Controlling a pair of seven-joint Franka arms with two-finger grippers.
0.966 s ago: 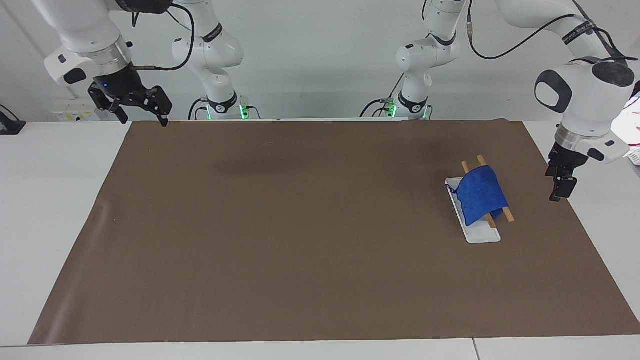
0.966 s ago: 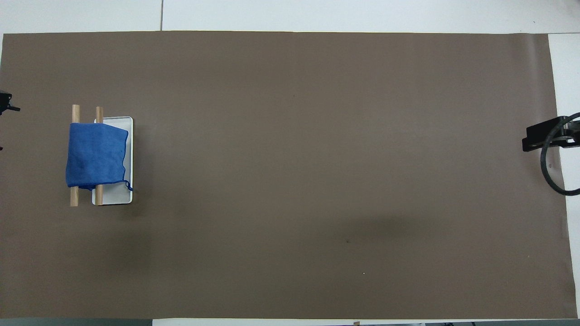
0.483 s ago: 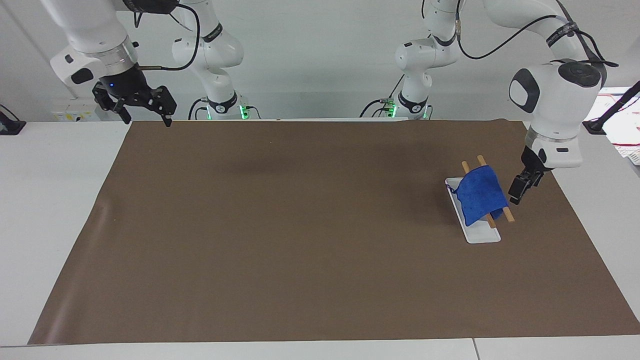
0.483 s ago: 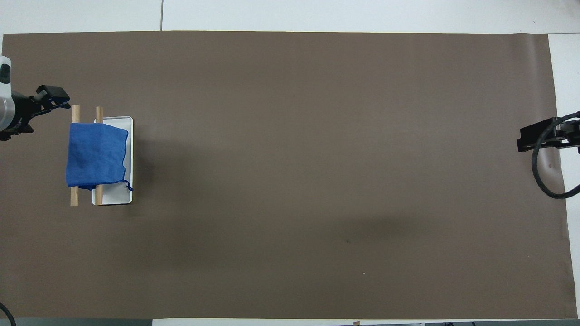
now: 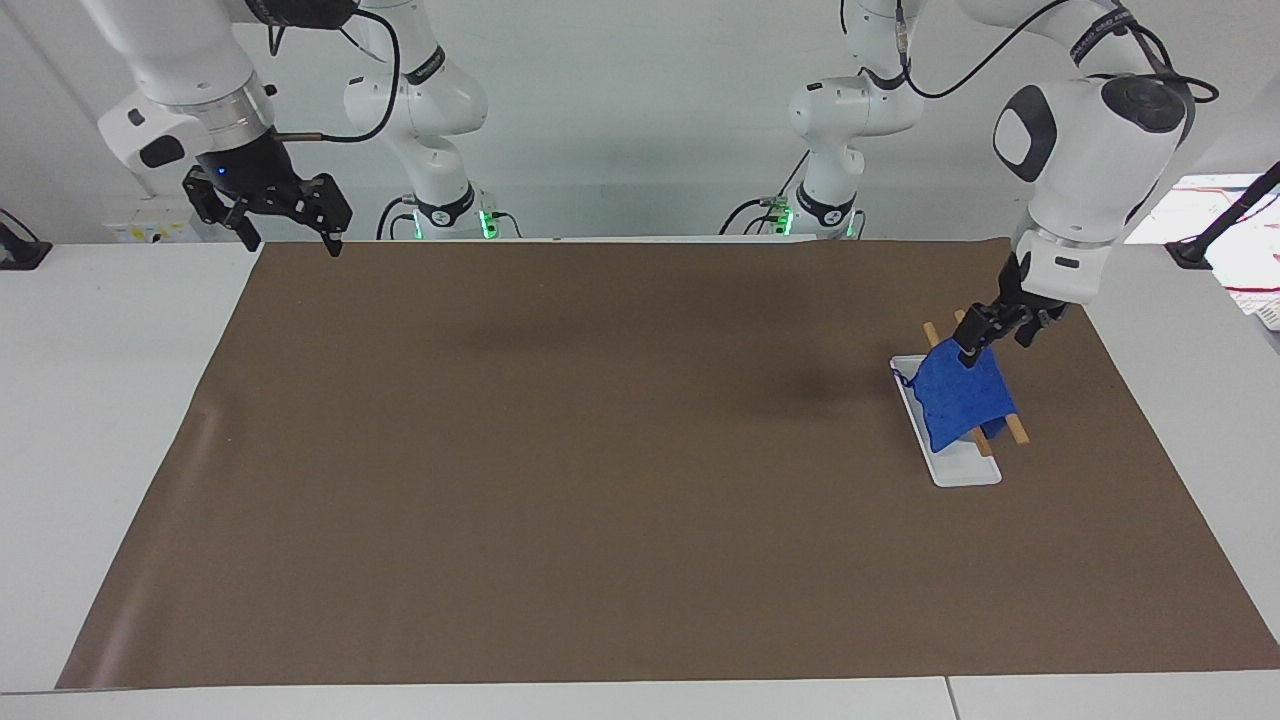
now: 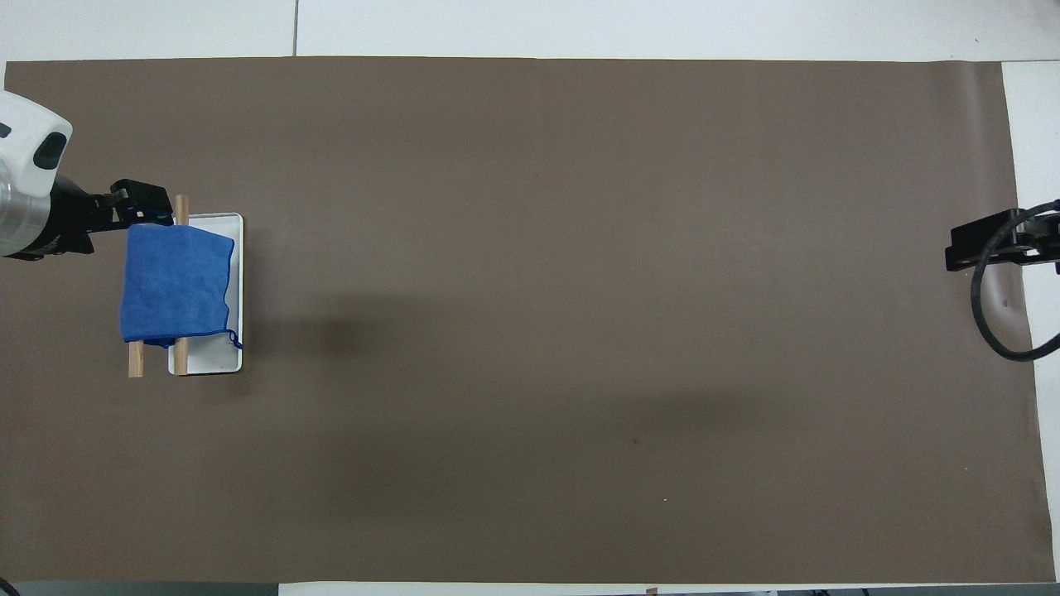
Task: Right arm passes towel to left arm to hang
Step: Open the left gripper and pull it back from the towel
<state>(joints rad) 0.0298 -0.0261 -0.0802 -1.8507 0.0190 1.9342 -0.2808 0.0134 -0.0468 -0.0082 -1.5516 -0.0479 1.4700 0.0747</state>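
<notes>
1. Now at the left arm's end of the table: left gripper (image 5: 968, 350) at the towel (image 5: 961, 394), tip at the upper corner of the cloth, the corner farthest from the robots. Touching or above, cannot tell. Fingers open.
2. Directly below that gripper: towel draped over two wooden rods (image 5: 1014, 431), bright blue, folds hanging on both sides. Rod ends poking out from under the cloth at both ends.
3. Just beside the gripper, toward the right arm's end: flat white tray (image 5: 965, 471) under the rack, thin loop of the towel hanging over its edge.
4. Overhead view, same scene: left gripper (image 6: 137, 211) over the robot-far end of one rod, towel (image 6: 175, 283) across both rods (image 6: 136, 360), tray (image 6: 207, 361) alongside.
5. Well apart from all that: right gripper (image 5: 285, 207) up in the air over the middle of the brown mat's edge at the right arm's end, fingers spread wide, holding nothing. Right arm waiting.
</notes>
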